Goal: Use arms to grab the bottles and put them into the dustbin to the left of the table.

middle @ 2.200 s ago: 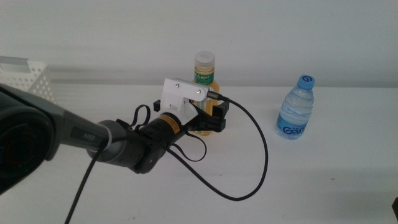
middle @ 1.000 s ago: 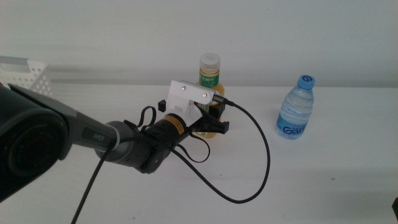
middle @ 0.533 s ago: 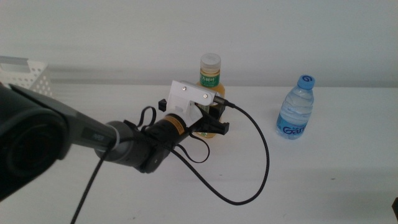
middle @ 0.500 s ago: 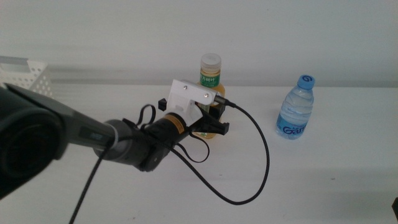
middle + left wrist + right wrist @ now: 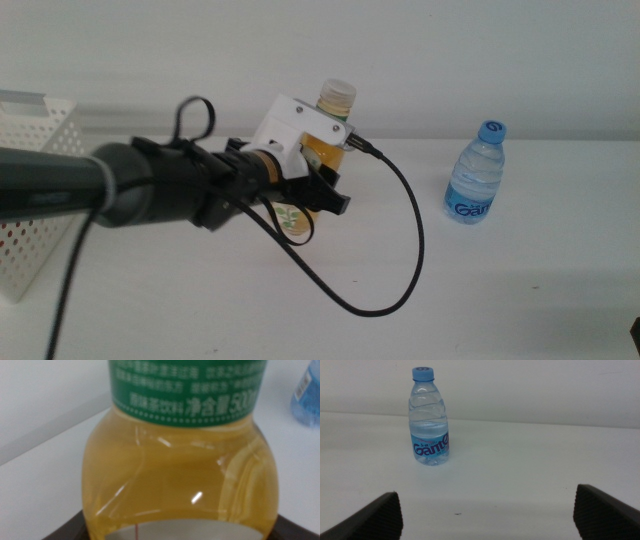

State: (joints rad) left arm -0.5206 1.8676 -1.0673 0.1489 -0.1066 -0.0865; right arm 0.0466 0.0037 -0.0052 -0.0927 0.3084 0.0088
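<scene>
Right now the left tool [image 5: 322, 190] is clamped on the orange juice bottle [image 5: 318, 150], w/ the bottle tilted and apparently lifted off the surface [image 5: 520, 280]; in the left wrist view the bottle's amber body [image 5: 180, 480] fills the frame between the dark jaws at the corners. So the step in hand looks like the carry: bottle grabbed, not yet binned. The dustbin [image 5: 35, 200] sits at the far left edge of the surface, well apart from the bottle. Next move, I reckon: swing the arm left until the bottle hangs over the bin's open top, then let go; the trailing cable [image 5: 400, 250] needs to stay out of the way. The water bottle [image 5: 474, 173] stands upright at right, untouched. The right tool [image 5: 485, 510] waits near the front right, jaws spread wide, holding nothing, facing that water bottle.
</scene>
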